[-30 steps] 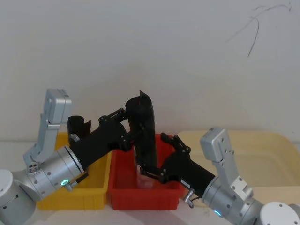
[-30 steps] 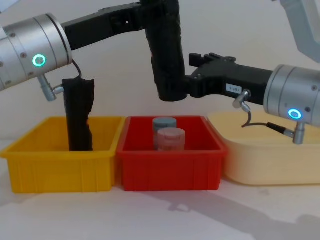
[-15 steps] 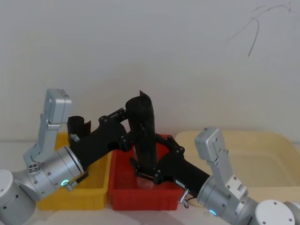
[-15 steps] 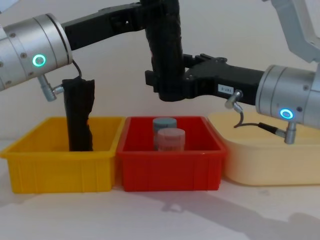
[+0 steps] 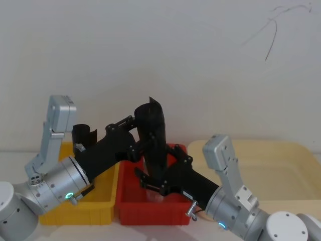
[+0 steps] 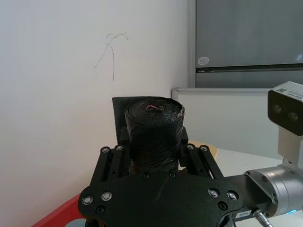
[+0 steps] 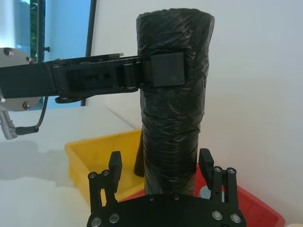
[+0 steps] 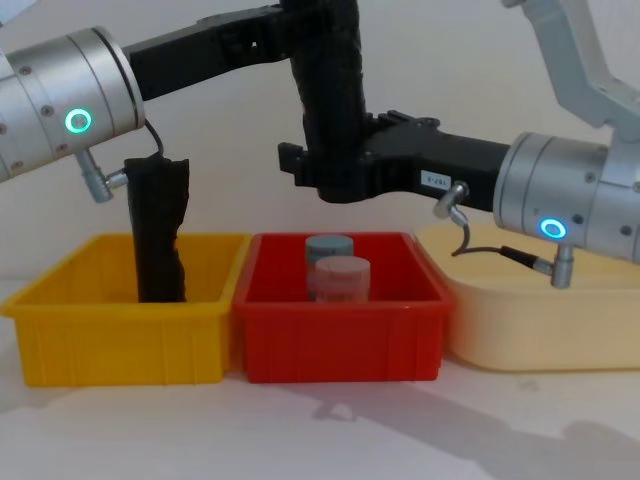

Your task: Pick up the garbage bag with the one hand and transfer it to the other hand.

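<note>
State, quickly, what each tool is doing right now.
Left tool: shut on the garbage bag.
Right tool: open, straddling the bag's lower end.

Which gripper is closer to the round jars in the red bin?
Right. The right gripper, open around the lower end of the black rolled garbage bag, hangs above the jars; the left gripper clamps it higher up.

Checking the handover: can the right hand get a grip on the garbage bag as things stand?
Probably yes. The right hand, fingers open, straddles the lower part of the garbage bag without touching. The left hand clamps it higher up, leaving that stretch bare.
</note>
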